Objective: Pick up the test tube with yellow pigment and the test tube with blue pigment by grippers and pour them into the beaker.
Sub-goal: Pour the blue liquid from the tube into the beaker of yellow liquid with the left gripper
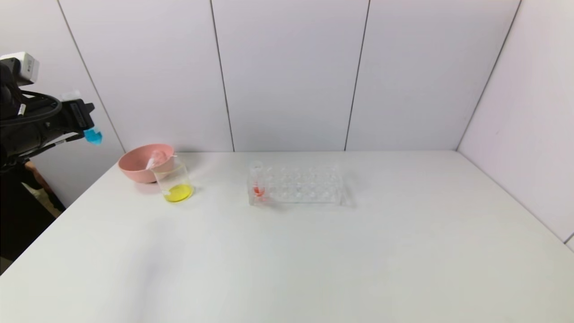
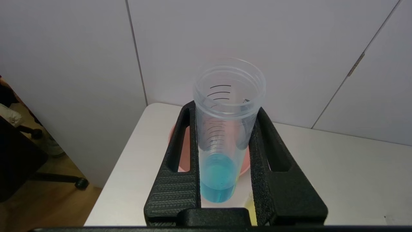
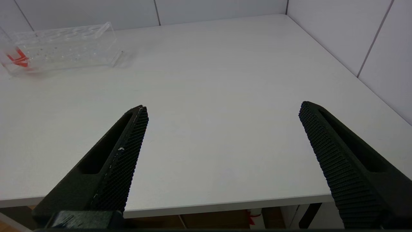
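Observation:
My left gripper (image 1: 83, 117) is raised at the far left, off the table's left edge, above and left of the pink bowl. It is shut on the test tube with blue pigment (image 1: 93, 135), which hangs roughly upright with blue liquid at its bottom. In the left wrist view the tube (image 2: 222, 138) sits between both fingers of the left gripper (image 2: 225, 109). The beaker (image 1: 177, 181) stands in front of the bowl and holds yellow liquid. No tube with yellow liquid shows. A clear, empty-looking tube (image 1: 154, 160) lies in the bowl. My right gripper (image 3: 223, 106) is open and empty over the table's front edge.
The pink bowl (image 1: 139, 168) stands at the back left, touching the beaker; it also shows in the left wrist view (image 2: 180, 154). A clear tube rack (image 1: 300, 185) at mid-table holds a red-orange-liquid tube (image 1: 258, 188) at its left end. The rack also shows in the right wrist view (image 3: 64, 48).

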`<state>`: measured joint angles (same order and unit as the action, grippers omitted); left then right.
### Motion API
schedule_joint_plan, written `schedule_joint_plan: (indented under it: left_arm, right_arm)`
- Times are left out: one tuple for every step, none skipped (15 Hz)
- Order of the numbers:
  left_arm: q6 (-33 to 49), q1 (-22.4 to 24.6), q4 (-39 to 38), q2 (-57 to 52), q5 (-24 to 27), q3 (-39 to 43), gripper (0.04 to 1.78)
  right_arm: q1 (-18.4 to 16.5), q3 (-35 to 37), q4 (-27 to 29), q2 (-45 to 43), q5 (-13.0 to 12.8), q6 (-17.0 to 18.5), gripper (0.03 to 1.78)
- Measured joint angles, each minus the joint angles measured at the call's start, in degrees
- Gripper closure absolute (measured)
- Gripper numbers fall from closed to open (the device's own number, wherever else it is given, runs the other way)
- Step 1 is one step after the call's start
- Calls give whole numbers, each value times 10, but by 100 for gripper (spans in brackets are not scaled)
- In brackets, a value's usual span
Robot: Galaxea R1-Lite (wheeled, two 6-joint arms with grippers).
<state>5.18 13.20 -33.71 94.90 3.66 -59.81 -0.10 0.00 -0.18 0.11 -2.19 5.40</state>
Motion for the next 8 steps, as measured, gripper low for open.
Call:
schedule_joint_plan:
  left_arm:
    - [0,1,0,2,0,0,137]
    - [0,2,-2,6,1,2,137]
    - [1,3,-2,9,7,7,137]
    - [0,3,-2,12,13,9,137]
    - [-1,4,-2,14,17,11,137]
    - [-3,7,-1,16,20,12,137]
    - [-4,10,0,20,30,11,137]
    - [-5,12,1,25,45,11,137]
  right_arm:
    - [0,0,0,0,0,0,10]
    - [0,0,0,0,0,0,10]
    - [0,0,0,0,0,0,10]
    - [0,0,0,0,0,0,10]
    - [0,0,0,0,0,-1,10]
    - [0,0,0,0,0,0,10]
    - [0,0,0,0,0,0,10]
    - [0,0,0,0,0,0,10]
